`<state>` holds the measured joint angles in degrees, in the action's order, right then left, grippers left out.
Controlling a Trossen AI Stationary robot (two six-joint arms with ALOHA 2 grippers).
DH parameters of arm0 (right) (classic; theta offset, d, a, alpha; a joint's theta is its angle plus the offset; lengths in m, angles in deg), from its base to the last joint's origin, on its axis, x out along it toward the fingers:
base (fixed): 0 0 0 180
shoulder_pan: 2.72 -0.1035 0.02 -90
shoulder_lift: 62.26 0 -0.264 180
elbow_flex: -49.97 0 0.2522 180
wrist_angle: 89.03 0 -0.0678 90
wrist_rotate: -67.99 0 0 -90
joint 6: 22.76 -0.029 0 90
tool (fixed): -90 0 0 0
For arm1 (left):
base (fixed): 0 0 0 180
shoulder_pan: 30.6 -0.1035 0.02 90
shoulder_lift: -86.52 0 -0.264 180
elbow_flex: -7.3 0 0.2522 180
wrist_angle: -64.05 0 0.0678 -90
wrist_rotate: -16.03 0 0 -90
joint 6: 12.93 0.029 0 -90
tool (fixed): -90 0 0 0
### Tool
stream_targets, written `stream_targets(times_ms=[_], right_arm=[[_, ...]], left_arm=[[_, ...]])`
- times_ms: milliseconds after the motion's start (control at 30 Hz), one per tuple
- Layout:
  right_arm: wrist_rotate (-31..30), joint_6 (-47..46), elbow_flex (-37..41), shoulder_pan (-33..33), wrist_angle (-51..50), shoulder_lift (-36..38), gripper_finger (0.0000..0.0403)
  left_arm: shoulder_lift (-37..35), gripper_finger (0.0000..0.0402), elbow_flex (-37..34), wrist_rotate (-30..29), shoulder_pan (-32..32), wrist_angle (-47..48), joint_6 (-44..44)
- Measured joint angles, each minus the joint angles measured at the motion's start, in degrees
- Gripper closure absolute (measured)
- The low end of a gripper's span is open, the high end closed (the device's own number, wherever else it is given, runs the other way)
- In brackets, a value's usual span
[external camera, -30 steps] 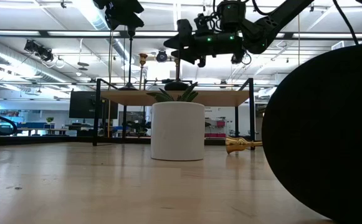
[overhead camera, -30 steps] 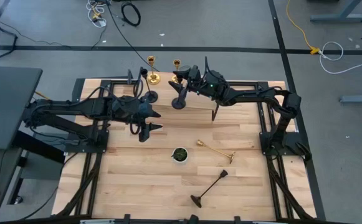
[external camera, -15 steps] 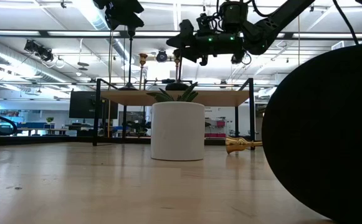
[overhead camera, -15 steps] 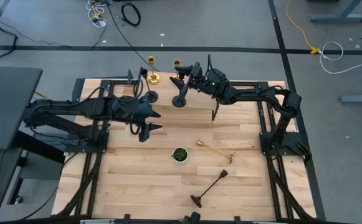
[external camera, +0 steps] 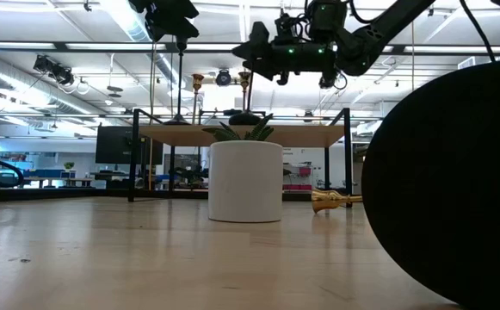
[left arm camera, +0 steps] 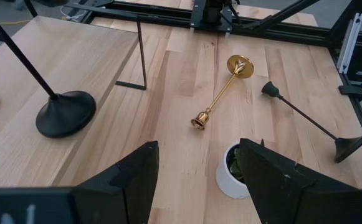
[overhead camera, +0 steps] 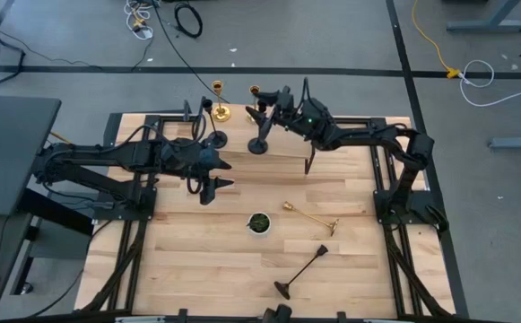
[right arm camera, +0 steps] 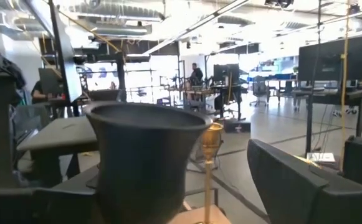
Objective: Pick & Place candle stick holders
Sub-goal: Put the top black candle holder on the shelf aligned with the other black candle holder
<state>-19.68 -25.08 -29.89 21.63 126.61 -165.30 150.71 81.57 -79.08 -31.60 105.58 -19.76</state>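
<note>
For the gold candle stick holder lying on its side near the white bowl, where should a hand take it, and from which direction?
Grip the gold holder at mid-stem, coming straight down from above with the fingers across the stem. It lies flat on the table, base toward the right edge and cup toward the white bowl; the thin stem is the only narrow, bare part, and both sides look clear.

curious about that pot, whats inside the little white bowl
The white bowl holds dark green leafy contents; the low view shows leaves poking above its rim. Whatever lies under the leaves is hidden.
</note>
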Motion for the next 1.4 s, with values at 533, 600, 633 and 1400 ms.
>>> stream_targets(times_ms=[533,600,633,1400], right_arm=[[2.63,-0.30,-5.78,-0.70,-7.61,0.00,0.0119],[1.75,0.79,-6.38,-1.33,-9.05,0.00,0.0119],[1.77,0.85,-6.52,-1.52,-9.04,0.00,0.0119],[1.75,0.03,-6.65,-3.00,-6.44,0.00,0.0119]], left_arm=[[0.00,0.0179,0.00,-0.02,0.00,-0.06,0.59],[0.00,0.0179,0.00,-0.02,0.00,-0.06,0.59],[0.00,0.0179,0.00,-0.02,0.00,-0.06,0.59],[0.00,0.0179,0.00,-0.02,0.00,0.22,-0.03]])
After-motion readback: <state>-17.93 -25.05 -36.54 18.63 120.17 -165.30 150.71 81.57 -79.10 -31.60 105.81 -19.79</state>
